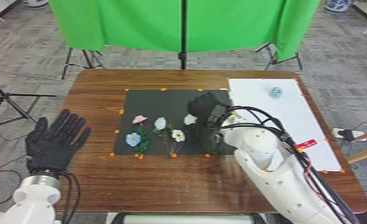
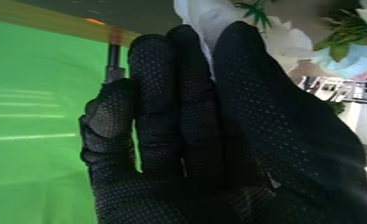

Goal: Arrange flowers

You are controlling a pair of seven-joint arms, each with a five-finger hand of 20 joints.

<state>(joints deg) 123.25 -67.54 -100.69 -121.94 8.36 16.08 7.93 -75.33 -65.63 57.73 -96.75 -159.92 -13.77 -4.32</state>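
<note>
- Flowers lie in a loose row on the black mat point(image 1: 153, 102); left of that mat, above the worktop point(image 1: 171, 185), is the left hand point(image 1: 57, 142), its fingers straight and spread. It is clear of the stems, so little threatens from there.
- Near the mat's left edge, the pink flower point(image 1: 139, 119) and the blue flower point(image 1: 133, 139) lie close together; lifting one could drag the other if their leaves catch.
- Around the mat's middle, the white flower point(image 1: 160, 123) and the lower white flower point(image 1: 178, 135) have stems running close, so a broad grasp might gather both.
- Over the mat's right part is the right hand point(image 1: 206, 110), fingers nearly straight and thumb near them; I cannot tell whether a stem is between. The nearest white bloom point(image 1: 190, 119) could be crushed or knocked askew if the hand sweeps left.
- Right of the mat, on the white sheet point(image 1: 290, 117), is a small pale blue-green round thing; a drifting forearm could knock it.
</note>
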